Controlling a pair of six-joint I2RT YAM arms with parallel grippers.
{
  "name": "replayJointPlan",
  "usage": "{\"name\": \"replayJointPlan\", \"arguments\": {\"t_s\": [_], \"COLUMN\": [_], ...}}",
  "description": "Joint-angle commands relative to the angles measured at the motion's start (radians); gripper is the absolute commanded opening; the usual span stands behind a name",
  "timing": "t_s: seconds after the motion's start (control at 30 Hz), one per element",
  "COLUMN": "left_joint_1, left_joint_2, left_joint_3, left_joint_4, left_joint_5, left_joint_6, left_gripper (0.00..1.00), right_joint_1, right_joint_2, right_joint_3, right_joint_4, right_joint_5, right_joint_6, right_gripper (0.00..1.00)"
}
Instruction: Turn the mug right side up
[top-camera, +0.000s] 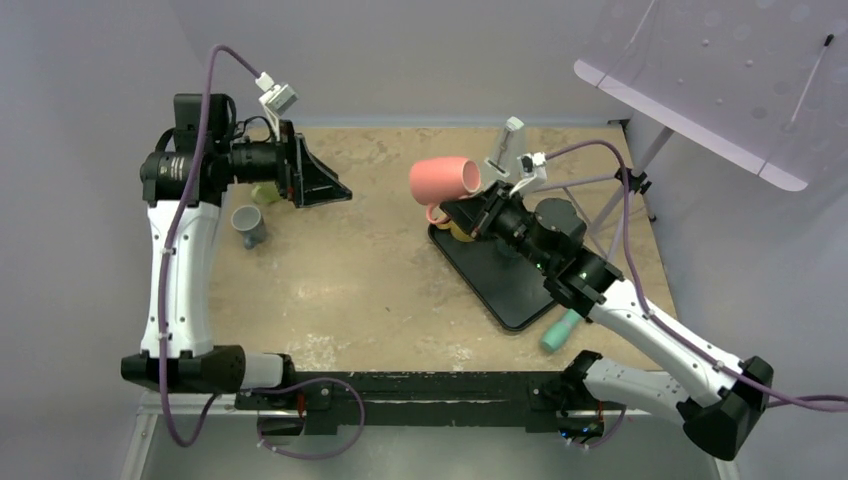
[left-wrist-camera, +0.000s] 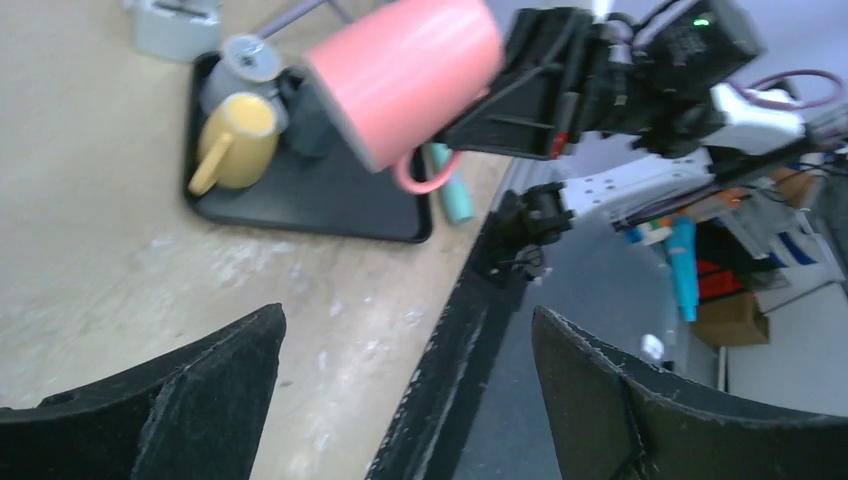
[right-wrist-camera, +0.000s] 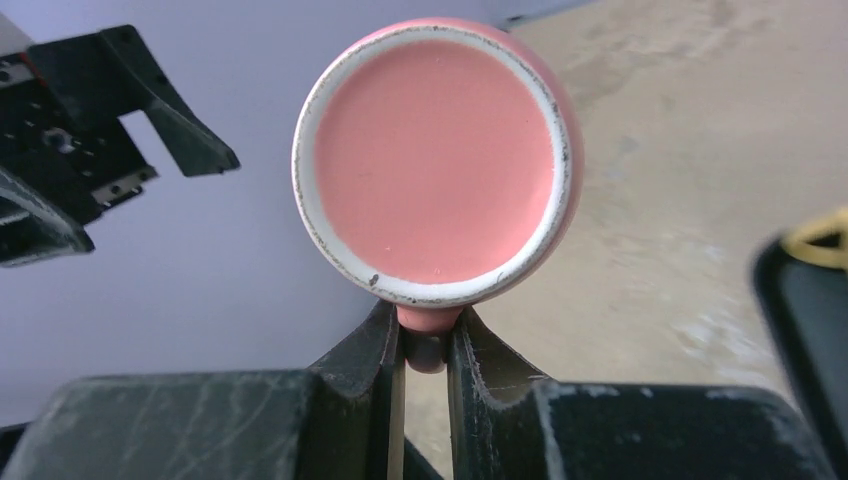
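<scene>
The pink mug (top-camera: 445, 178) hangs in the air above the table, lying on its side with its mouth to the left. My right gripper (top-camera: 443, 211) is shut on its handle, which points down. In the right wrist view the mug's flat base (right-wrist-camera: 435, 160) faces the camera, and the gripper (right-wrist-camera: 427, 335) pinches the handle between its fingers (right-wrist-camera: 375, 345). The left wrist view shows the mug (left-wrist-camera: 405, 75) tilted in front of the right arm. My left gripper (top-camera: 335, 190) is open and empty, held high at the left, jaws wide apart (left-wrist-camera: 405, 320).
A black tray (top-camera: 500, 285) lies under the right arm with a yellow mug (left-wrist-camera: 240, 140), a grey cup (left-wrist-camera: 235, 70) and a dark cup (left-wrist-camera: 305, 115). A grey mug (top-camera: 249, 225) stands on the table at the left. A teal object (top-camera: 560, 330) lies by the tray.
</scene>
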Motion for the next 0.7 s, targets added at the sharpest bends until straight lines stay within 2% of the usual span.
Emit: {"name": "replayJointPlan", "arguments": {"t_s": [0.0,0.1,0.37,0.57,0.67], "left_joint_1": [-0.049,-0.073,-0.112,-0.122,-0.139], "left_joint_2": [-0.096,-0.092,-0.045,-0.019,-0.011], "left_joint_3": [-0.095,-0.123,-0.118,-0.092,-0.098], "left_joint_4": [0.468,0.565,0.575,0.577,0.63], "left_joint_5": [0.193,0.192,0.152,0.157,0.18], "left_joint_6": [-0.456,-0.573,-0.613,-0.628,-0.688], "left_gripper": [0.93,0.89,0.73,0.73,0.73], "right_joint_1": [0.001,0.005,0.02,0.025,0.033], "right_joint_2": [0.093,0.153,0.196,0.188,0.2], "right_joint_3": [0.108,0.154,0.194,0.195,0.21], "right_joint_4": [0.443,0.504,0.58,0.577,0.576], "right_joint_5": [-0.207,-0.264,-0.287,-0.283,-0.291], "right_joint_6": [0.115,0.142,0.178,0.188,0.192], "right_gripper": [0.0,0.0,0.0,0.0,0.0]}}
